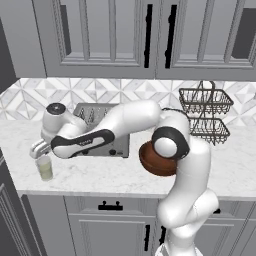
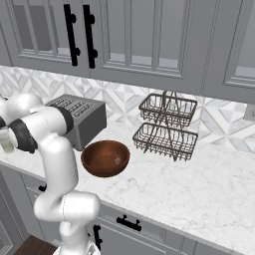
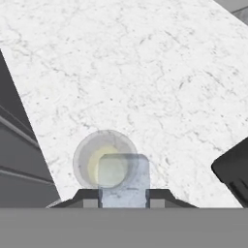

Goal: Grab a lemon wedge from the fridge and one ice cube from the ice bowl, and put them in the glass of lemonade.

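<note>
Kitchen: marble counter (image 2: 199,184), grey panelled cabinets (image 1: 110,35), toaster (image 2: 82,119), tiled backsplash (image 1: 125,90).

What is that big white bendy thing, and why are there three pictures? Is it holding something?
That white thing is a robot arm in a pretend, computer-drawn kitchen. Two pictures come from cameras behind the arm, one on each side. The third comes from a camera on its hand, looking down.

On the marble counter sit a toaster, a wire basket rack and a brown ice bowl. At the left end of the counter stands a glass of lemonade.

The arm's grabbing part, called the end effector, is closed on a clear ice cube. It hangs right above the glass, so I'd guess the cube gets dropped in next.
</note>
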Controlling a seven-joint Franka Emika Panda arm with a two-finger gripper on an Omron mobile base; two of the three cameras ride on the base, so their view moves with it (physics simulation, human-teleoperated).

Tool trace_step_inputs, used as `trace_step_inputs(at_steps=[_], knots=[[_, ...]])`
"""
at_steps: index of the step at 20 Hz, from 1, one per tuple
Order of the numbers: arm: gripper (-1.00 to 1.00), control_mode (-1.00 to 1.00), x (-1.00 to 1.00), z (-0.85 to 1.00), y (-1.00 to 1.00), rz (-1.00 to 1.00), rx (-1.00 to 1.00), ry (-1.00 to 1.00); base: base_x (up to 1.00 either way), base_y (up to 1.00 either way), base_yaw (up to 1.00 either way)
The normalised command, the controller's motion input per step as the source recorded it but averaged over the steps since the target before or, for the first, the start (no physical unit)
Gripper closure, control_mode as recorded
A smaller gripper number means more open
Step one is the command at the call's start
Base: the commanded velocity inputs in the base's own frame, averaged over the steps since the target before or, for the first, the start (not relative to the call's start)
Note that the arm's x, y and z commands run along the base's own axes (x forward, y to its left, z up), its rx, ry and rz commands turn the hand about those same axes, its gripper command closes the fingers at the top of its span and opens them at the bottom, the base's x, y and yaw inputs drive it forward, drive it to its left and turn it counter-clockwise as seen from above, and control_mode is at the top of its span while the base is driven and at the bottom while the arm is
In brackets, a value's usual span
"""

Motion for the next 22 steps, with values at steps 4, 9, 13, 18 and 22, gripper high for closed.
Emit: trace_step_inputs(at_steps=[4,9,13,18,22], knots=[[1.0,-1.0,0.0,0.0,0.43,0.0,-0.06,0.0,0.0,0.0,0.0],[1.0,-1.0,0.0,-0.19,0.17,0.0,0.0,0.0,0.0,0.0,0.0],[1.0,-1.0,-0.03,-0.34,0.0,0.0,0.01,0.0,0.0,0.0,0.0],[1.0,-1.0,0.0,-0.21,-0.09,0.0,0.0,0.0,0.0,0.0,0.0],[1.0,-1.0,0.0,0.0,-0.29,0.0,0.0,0.0,0.0,0.0,0.0]])
